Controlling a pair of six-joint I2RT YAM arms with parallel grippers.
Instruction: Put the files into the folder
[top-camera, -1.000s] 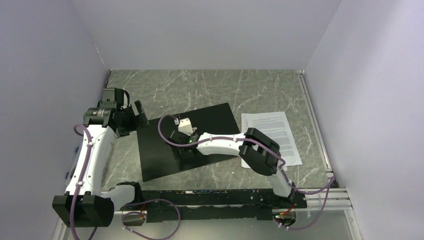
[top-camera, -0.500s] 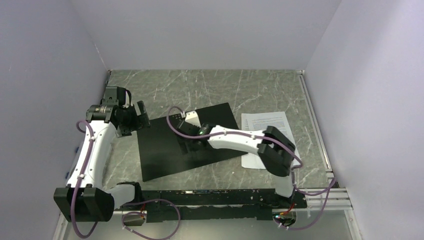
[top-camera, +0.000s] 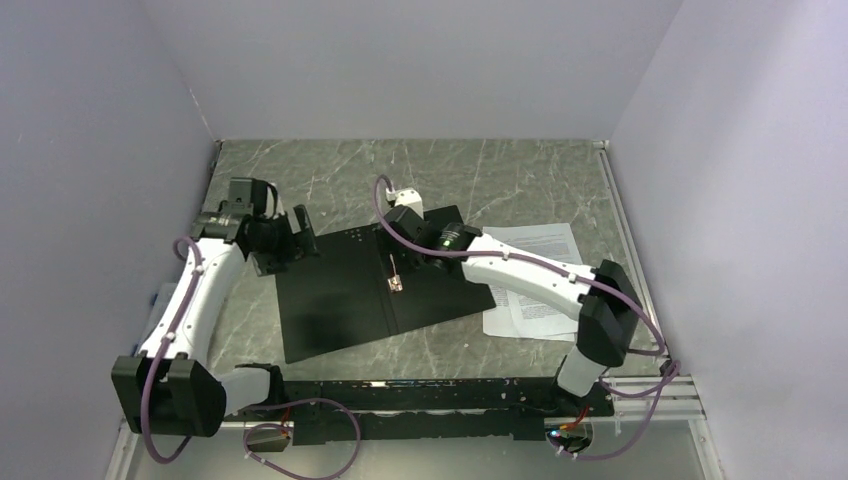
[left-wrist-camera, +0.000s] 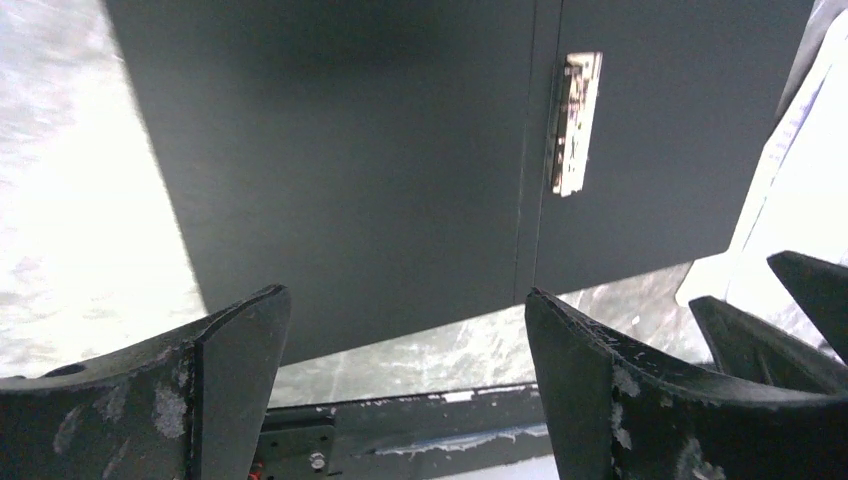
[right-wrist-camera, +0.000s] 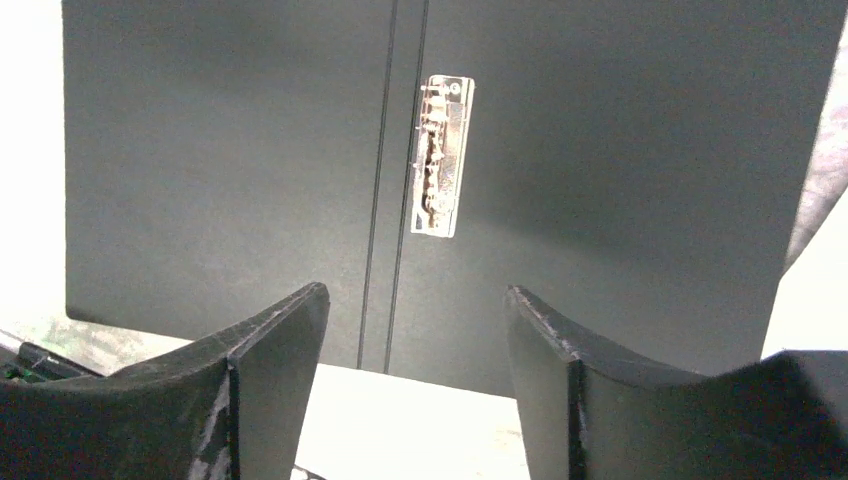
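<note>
The folder (top-camera: 340, 295) lies open and flat on the marble table, black inside up, with its metal clip (top-camera: 395, 272) near the spine. The files (top-camera: 545, 243), white printed sheets, lie to its right, partly under my right arm. My left gripper (top-camera: 300, 235) is open and empty above the folder's far left corner. My right gripper (top-camera: 397, 230) is open and empty above the folder's far edge near the spine. The left wrist view shows the folder (left-wrist-camera: 380, 150), the clip (left-wrist-camera: 577, 120) and my open gripper (left-wrist-camera: 405, 300). The right wrist view shows the folder (right-wrist-camera: 250, 150), the clip (right-wrist-camera: 441, 155) and my open gripper (right-wrist-camera: 415, 290).
A black rail (top-camera: 430, 385) runs along the table's near edge by the arm bases. An aluminium rail (top-camera: 630, 240) borders the right side just beyond the files. Plain walls close in the left, back and right.
My right arm has drawn back from the folder's middle to its far edge, uncovering the clip. My left gripper has moved right, toward the folder's far left corner.
</note>
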